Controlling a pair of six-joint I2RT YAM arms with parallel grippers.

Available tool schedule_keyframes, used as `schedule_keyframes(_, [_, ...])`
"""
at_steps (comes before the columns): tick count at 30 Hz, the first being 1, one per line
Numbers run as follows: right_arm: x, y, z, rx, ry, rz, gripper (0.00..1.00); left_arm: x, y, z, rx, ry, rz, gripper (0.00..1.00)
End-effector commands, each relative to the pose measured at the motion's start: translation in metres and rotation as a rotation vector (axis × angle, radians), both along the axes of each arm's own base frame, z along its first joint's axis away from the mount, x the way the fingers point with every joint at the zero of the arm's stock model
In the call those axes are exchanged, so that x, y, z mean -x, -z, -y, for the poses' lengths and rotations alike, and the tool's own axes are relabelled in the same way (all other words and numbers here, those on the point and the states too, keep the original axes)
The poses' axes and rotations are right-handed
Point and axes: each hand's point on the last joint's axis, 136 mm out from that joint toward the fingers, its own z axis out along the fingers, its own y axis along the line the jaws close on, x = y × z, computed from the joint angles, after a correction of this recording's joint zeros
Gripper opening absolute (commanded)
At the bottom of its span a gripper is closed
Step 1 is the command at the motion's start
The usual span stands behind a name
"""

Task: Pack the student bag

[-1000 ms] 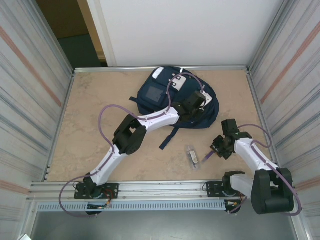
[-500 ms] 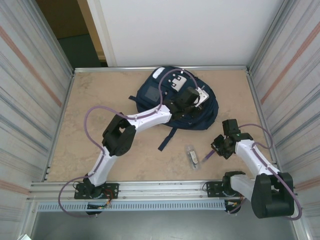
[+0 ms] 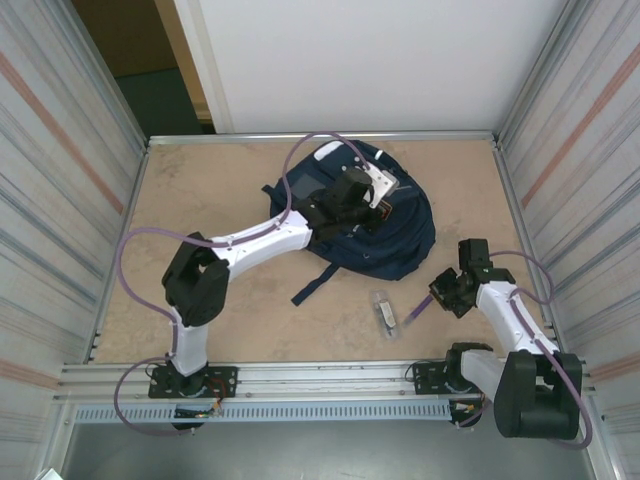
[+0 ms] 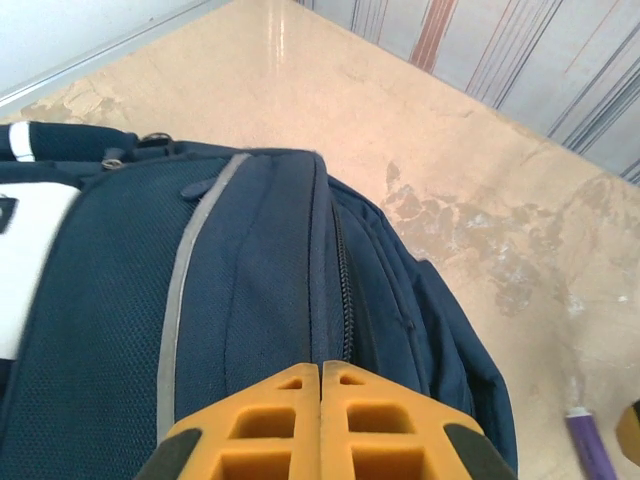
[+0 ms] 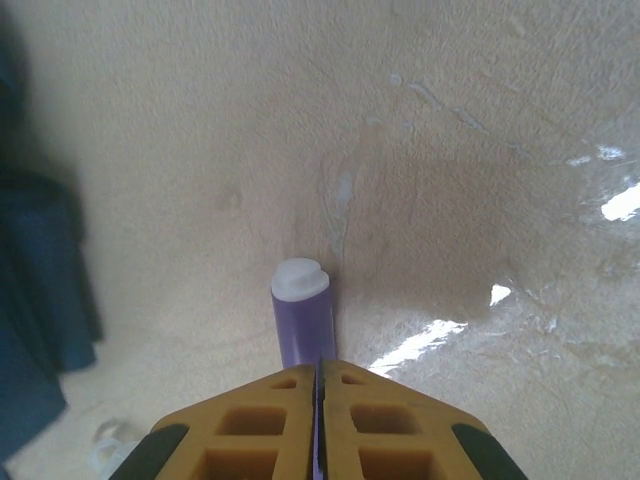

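Resting at the far middle of the counter [image 3: 200, 190], the student bag [image 3: 405, 235] lies under the left gripper [image 4: 321, 372]. Its fingers [image 4: 260, 425] are pressed together at the zipper, perhaps pinching it. Further right, past a small clear packet [image 3: 385, 312], the right gripper [image 5: 318, 368] is shut just above a purple pen [image 5: 300, 325].

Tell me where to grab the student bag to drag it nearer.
Take the loose dark strap trailing off the student bag toward the arms, from above, jaws across its width. It lies flat and thin; the bag's body looks too broad.
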Motion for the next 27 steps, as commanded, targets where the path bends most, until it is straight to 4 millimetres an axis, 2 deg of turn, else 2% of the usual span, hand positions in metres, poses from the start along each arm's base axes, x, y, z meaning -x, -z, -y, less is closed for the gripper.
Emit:
schedule_keyframes(1, [-0.002,-0.009,-0.003,-0.03,-0.028,0.031,0.09,0.004,-0.07,0.004,0.189,0.029,0.078,0.0])
schedule_keyframes(6, [-0.004,-0.011,0.005,-0.008,-0.017,0.042,0.09,-0.007,-0.067,0.007,0.233,0.028,0.066,0.0])
schedule_keyframes(9, [-0.004,-0.011,0.001,-0.039,-0.032,0.049,0.08,-0.009,-0.064,0.009,0.247,0.027,0.09,0.0])
schedule_keyframes(14, [-0.011,-0.024,-0.005,-0.094,-0.047,0.079,0.06,-0.011,-0.061,0.007,0.221,0.021,0.104,0.0])
schedule_keyframes(22, [-0.024,-0.083,-0.012,-0.149,-0.032,0.217,0.02,-0.005,-0.063,0.018,0.22,0.06,0.12,0.0])
schedule_keyframes(23, [-0.022,-0.086,-0.011,-0.138,-0.034,0.214,0.04,-0.006,-0.063,0.019,0.221,0.058,0.12,0.0])
schedule_keyframes(24, [-0.02,-0.087,-0.01,-0.129,-0.041,0.206,0.1,-0.007,-0.063,0.019,0.22,0.057,0.117,0.0])
schedule_keyframes(26, [-0.009,-0.082,-0.011,-0.118,-0.057,0.154,0.39,-0.009,-0.06,0.022,0.213,0.058,0.11,0.0])
schedule_keyframes(27, [-0.002,-0.076,-0.012,-0.117,-0.06,0.12,0.45,-0.009,-0.06,0.023,0.209,0.058,0.107,0.0])
